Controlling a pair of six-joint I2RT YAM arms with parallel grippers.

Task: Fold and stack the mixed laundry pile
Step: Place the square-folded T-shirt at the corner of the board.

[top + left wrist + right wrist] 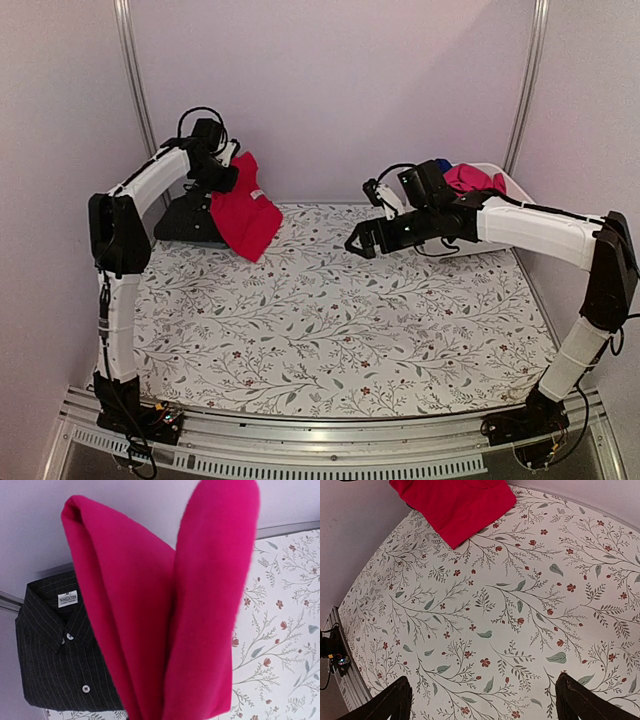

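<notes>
Red tee (245, 210), light and limp, hangs doubled from my left gripper (232, 172), jaws pinching its upper edge, over the charcoal polo (60, 655) at the far-left corner of the worktop (330, 330). I judge it sags and slips easily, so doubled edges are best gripped. My right gripper (482, 705) hovers mid-worktop, jaws spread and empty.

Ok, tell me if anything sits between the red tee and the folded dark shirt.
Nothing visible does. The red tee hangs from the left pincer right beside the dark shirt, and nothing lies on the shirt's visible part.
</notes>
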